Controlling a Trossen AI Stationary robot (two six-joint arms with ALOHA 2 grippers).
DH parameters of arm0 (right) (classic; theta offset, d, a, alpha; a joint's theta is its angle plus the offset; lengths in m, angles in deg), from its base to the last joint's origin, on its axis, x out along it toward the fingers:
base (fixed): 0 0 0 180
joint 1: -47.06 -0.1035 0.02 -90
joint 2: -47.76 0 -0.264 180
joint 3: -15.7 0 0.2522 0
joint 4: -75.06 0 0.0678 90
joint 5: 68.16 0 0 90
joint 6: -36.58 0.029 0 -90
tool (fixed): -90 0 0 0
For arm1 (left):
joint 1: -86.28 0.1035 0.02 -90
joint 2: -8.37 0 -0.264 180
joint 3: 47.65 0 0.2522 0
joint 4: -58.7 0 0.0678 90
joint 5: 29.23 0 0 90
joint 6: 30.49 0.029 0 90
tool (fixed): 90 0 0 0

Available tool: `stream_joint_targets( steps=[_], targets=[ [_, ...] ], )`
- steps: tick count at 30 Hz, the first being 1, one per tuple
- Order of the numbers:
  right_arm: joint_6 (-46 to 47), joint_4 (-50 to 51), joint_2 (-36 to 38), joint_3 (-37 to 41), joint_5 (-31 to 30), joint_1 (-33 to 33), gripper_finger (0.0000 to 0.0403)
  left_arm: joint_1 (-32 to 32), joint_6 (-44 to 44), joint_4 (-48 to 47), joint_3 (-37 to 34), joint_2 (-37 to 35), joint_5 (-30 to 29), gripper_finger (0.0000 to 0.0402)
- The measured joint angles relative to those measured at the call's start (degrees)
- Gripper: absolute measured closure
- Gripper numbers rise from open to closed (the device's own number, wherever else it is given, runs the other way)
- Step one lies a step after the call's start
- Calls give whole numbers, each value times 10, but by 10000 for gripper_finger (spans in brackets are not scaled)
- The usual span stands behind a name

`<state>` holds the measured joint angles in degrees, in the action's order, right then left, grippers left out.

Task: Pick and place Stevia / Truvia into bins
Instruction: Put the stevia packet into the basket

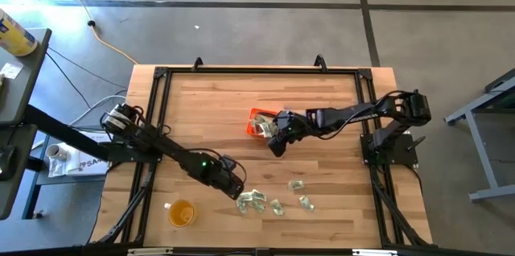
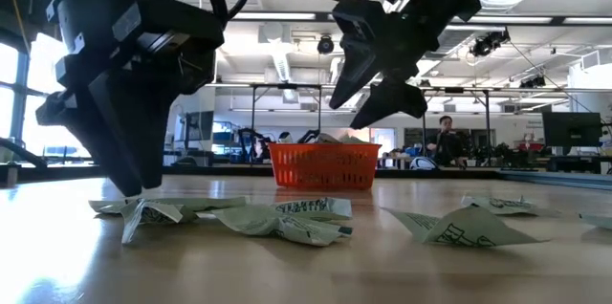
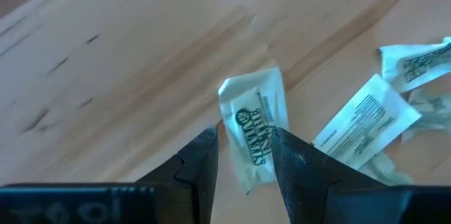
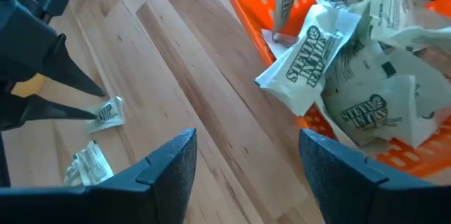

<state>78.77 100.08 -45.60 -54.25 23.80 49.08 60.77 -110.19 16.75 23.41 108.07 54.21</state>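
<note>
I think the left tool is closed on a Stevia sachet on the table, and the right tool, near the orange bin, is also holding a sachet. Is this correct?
Not quite. The right tool holds nothing: the right wrist view shows its fingers apart and empty beside the orange bin, which is heaped with sachets. The left tool holds nothing either: its fingers are apart over a Stevia sachet on the table.

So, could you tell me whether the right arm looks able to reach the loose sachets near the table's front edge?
Probably yes: the right pincer hangs open beside the orange bin, and bare wood lies between it and those sachets.
</note>
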Motion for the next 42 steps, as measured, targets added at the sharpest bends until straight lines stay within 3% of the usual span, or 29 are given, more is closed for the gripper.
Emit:
stream_joint_targets(
  steps=[7, 14, 23, 27, 35, 42],
  targets=[
    [4, 7, 0, 0, -2, -2, 164, 0, -7, 11, 0, 0, -14, 226],
    [4, 17, 0, 0, -5, -2, 164, 1, 4, -7, 0, 0, -67, 147],
    [4, 33, 0, 0, -5, -2, 164, 0, 1, 7, 0, 0, -36, 69],
    [4, 34, 0, 0, -16, -2, 164, 0, 4, 1, 1, 6, -36, 82],
    [2, 44, 0, 0, -24, -2, 164, -22, 8, -11, 3, 40, -43, 156],
    [2, 45, 0, 0, -32, -2, 164, -23, 26, -22, 3, 42, -56, 186]
  ],
)
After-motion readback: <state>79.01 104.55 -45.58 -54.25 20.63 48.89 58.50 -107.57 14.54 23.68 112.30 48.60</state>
